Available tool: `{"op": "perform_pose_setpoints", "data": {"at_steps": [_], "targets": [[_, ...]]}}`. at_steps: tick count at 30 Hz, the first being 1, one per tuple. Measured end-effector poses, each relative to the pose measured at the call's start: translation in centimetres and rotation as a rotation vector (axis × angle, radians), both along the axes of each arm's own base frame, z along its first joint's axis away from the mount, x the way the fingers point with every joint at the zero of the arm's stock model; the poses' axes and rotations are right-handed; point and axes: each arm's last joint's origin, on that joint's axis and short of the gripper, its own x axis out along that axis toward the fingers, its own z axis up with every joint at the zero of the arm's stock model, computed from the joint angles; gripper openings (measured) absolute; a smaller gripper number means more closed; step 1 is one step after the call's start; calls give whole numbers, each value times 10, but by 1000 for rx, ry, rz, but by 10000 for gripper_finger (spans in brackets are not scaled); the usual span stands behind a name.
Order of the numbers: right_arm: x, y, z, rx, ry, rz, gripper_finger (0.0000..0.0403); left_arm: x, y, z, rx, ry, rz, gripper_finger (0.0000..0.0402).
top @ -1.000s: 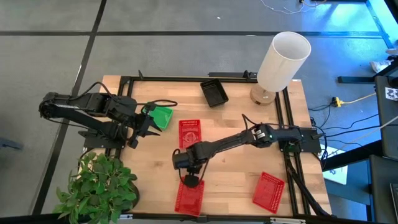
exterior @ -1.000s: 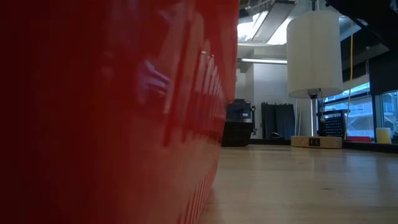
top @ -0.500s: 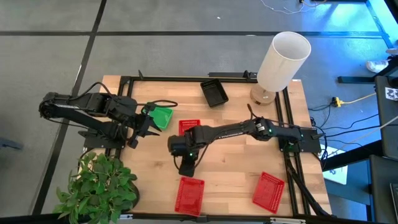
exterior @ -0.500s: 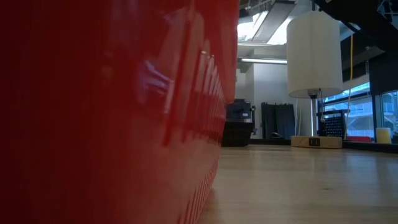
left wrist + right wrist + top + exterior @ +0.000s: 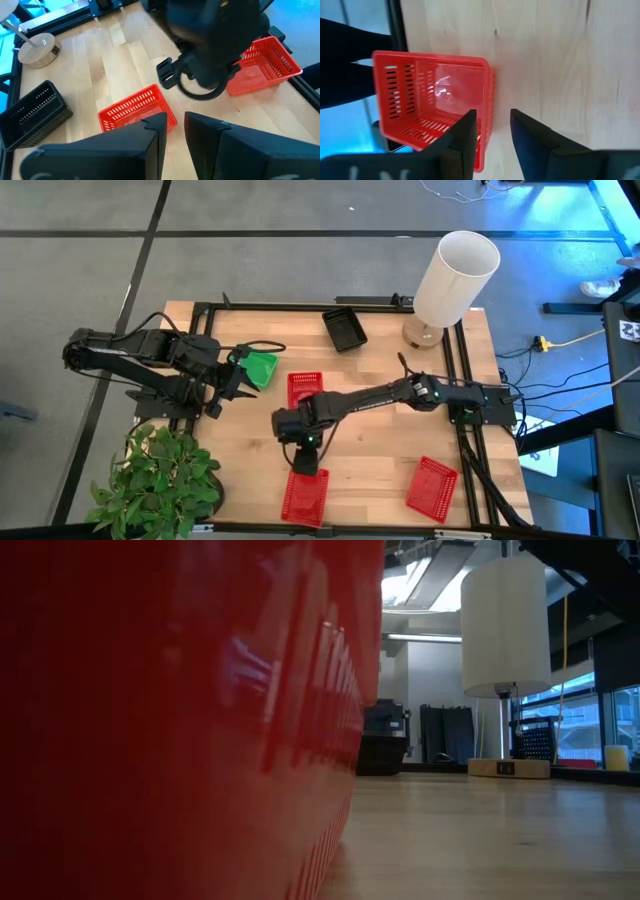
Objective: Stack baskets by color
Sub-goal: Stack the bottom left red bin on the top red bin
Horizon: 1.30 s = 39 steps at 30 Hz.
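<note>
No legible text or labels

1. The red baskets [image 5: 304, 496] are glossy slotted plastic.
2. The table [image 5: 380, 480] is pale, smooth wood with visible grain.
3. The lamp shade [image 5: 455, 277] looks matt white; its base [image 5: 421, 333] is wood.

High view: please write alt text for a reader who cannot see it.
The right gripper hangs over a red basket at the table's near edge, with another red basket behind it and one to its right. The left gripper waits by a green basket; a black basket sits beside a white lamp.
</note>
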Motion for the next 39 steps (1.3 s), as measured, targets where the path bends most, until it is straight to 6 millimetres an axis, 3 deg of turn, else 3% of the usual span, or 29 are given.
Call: {"op": "perform_pose_setpoints", "data": {"at_steps": [9,28,39], "targets": [[-6,22,-4,-48,7,8,117,0,0,0,0,0,0,58],[-6,26,-9,-142,-16,-43,117,0,0,0,0,-1,-1,58],[0,34,-37,-89,34,-34,117,0,0,0,0,3,-1,58]]}}
